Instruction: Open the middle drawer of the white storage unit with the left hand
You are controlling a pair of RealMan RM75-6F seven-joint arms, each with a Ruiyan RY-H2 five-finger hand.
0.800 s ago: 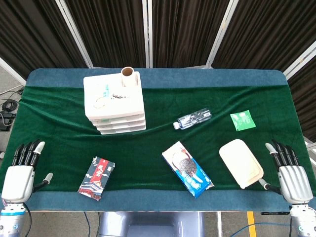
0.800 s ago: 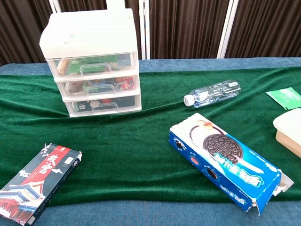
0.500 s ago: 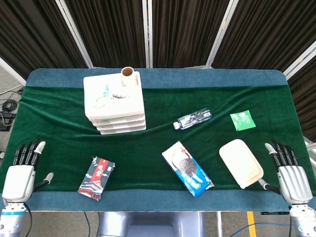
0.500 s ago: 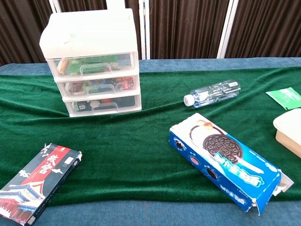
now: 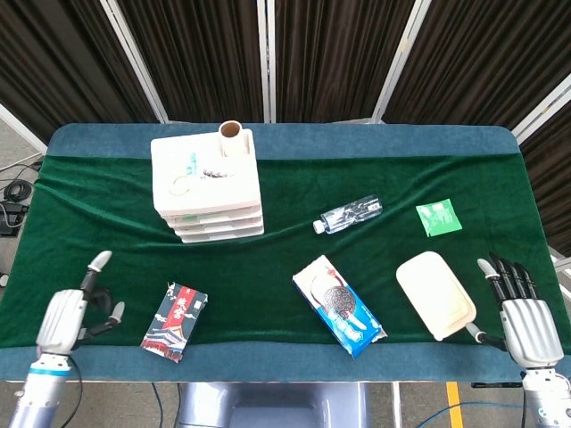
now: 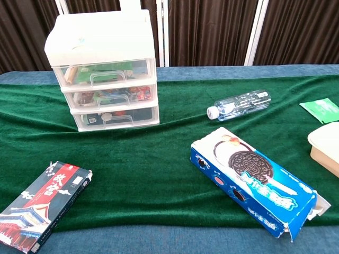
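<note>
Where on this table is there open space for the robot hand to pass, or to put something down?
Bare green cloth lies between the drawer unit and the red box, a clear lane for the left robot hand. The left edge is free too, as is the far right strip behind the bottle and green packet. It is crowded front right, around the cookie box and cream container.

silver left hand (image 5: 64, 319), black fingers (image 5: 513, 276), pale tips

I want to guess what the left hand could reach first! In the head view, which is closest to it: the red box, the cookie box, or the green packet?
1. Red box, just right of the left hand.
2. Cookie box, front middle.
3. Green packet, far right.
</note>
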